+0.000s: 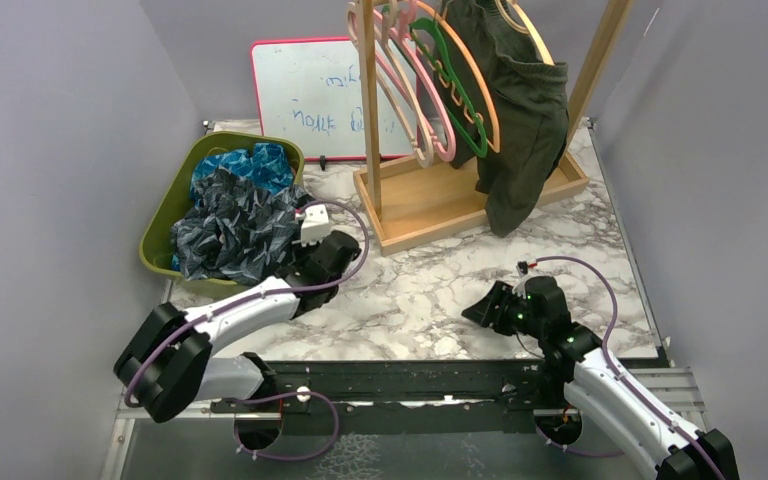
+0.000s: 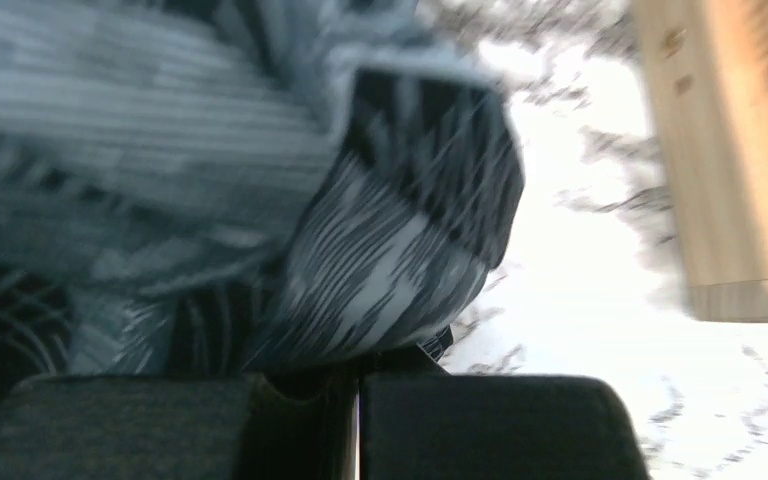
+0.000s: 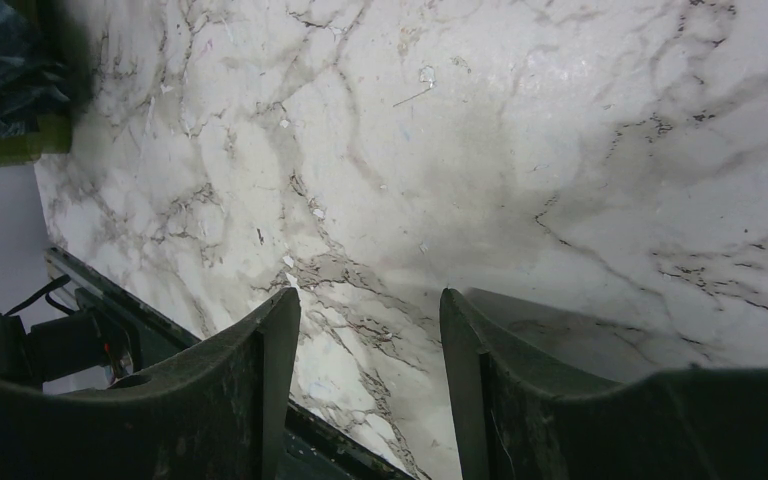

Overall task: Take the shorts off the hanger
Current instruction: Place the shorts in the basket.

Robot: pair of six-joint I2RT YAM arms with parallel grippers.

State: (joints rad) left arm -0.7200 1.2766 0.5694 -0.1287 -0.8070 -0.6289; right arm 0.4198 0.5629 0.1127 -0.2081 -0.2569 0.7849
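Observation:
Dark olive green shorts (image 1: 530,120) hang from a wooden hanger (image 1: 532,30) on the rack at the back. Navy leaf-print shorts (image 1: 230,225) lie heaped in the green basket (image 1: 163,218) and spill over its near rim, on top of bright blue shorts (image 1: 250,163). My left gripper (image 1: 344,244) is at the right edge of that heap, jaws shut. In the blurred left wrist view the leaf-print cloth (image 2: 360,250) sits just past the closed left gripper (image 2: 357,375). My right gripper (image 1: 480,308) hovers open over bare marble (image 3: 520,150), with nothing inside the right gripper (image 3: 370,300).
The wooden rack's tray base (image 1: 460,200) and post (image 1: 368,110) stand behind the left gripper. Empty pink hangers (image 1: 422,110) and a green hanger (image 1: 457,95) hang beside the olive shorts. A whiteboard (image 1: 305,100) leans on the back wall. Grey walls close both sides.

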